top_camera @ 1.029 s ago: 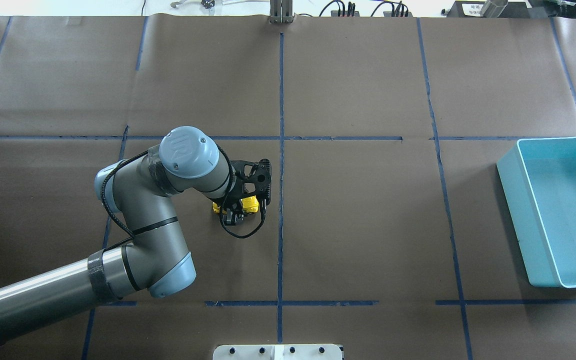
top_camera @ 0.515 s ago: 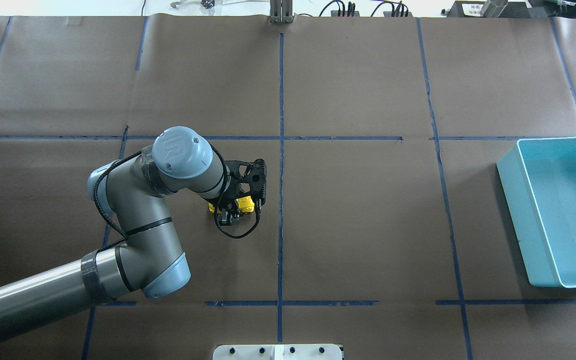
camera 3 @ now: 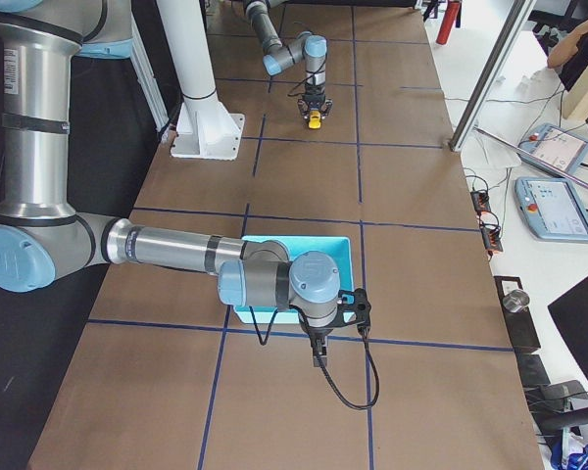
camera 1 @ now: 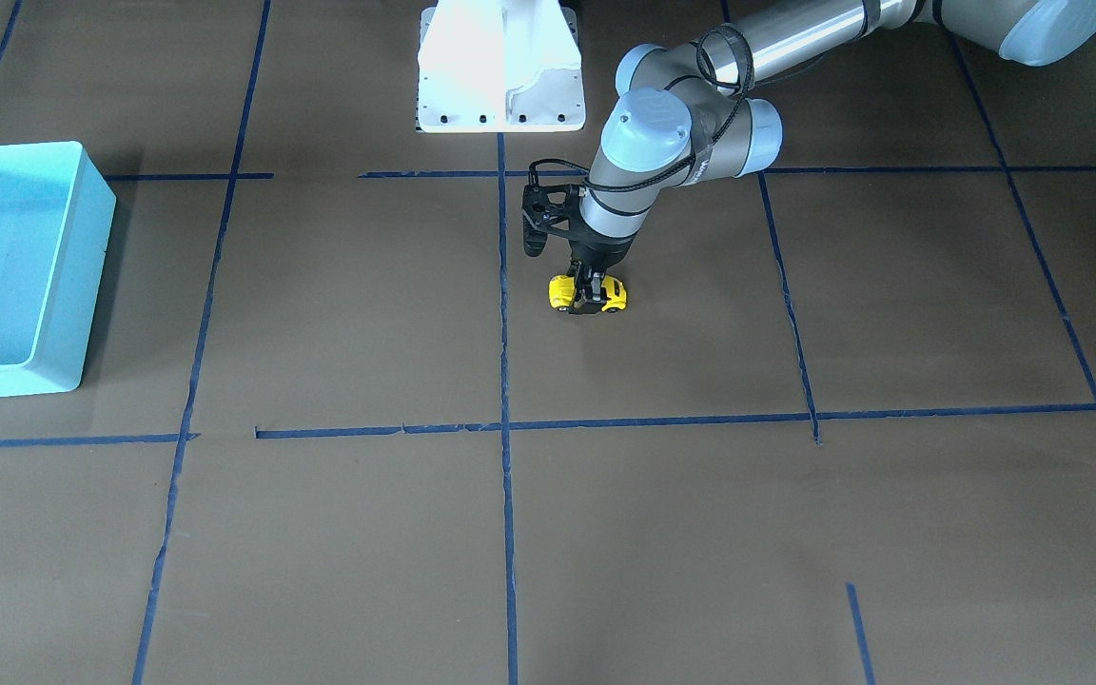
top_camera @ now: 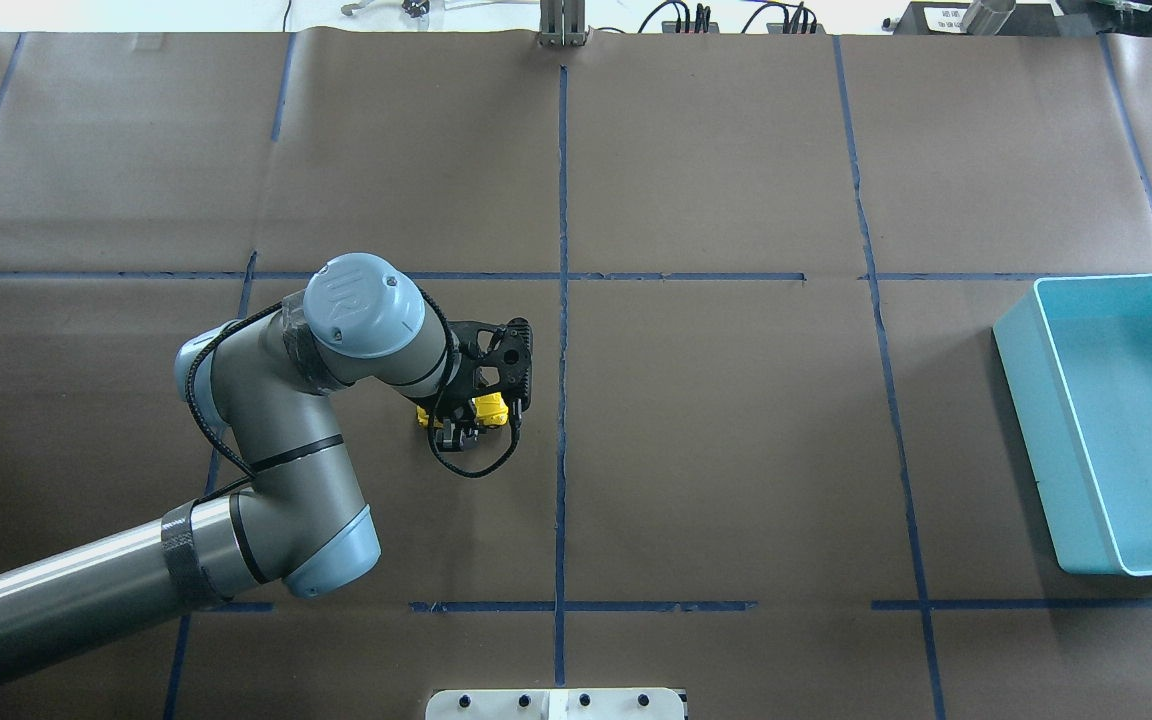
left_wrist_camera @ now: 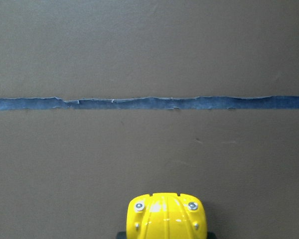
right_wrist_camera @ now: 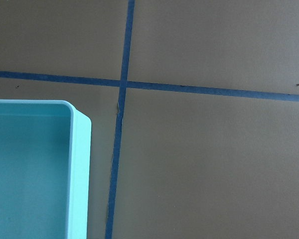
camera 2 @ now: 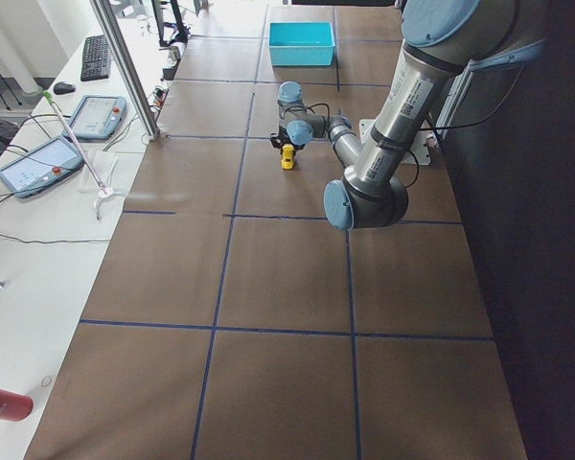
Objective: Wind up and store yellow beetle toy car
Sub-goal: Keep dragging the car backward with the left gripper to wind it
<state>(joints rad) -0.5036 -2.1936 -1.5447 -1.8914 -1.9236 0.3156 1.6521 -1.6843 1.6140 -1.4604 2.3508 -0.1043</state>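
Blue tape lines (top_camera: 562,200) grid the brown counter (top_camera: 716,450); a turquoise bin (top_camera: 1056,430) sits at one end, two tablets (camera 2: 36,165) on a side table (camera 2: 38,240).

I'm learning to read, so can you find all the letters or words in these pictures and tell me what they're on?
"UR": on the left arm's round cap.
White label at the far edge of the table: has print, too small to read.
Tablet screens on the side desk: too blurred to read.
Toy car: no writing shows on it.

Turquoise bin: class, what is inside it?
Inside the turquoise bin only bare floor shows; the overhead view crops its right edge. The yellow beetle toy car is not in it.
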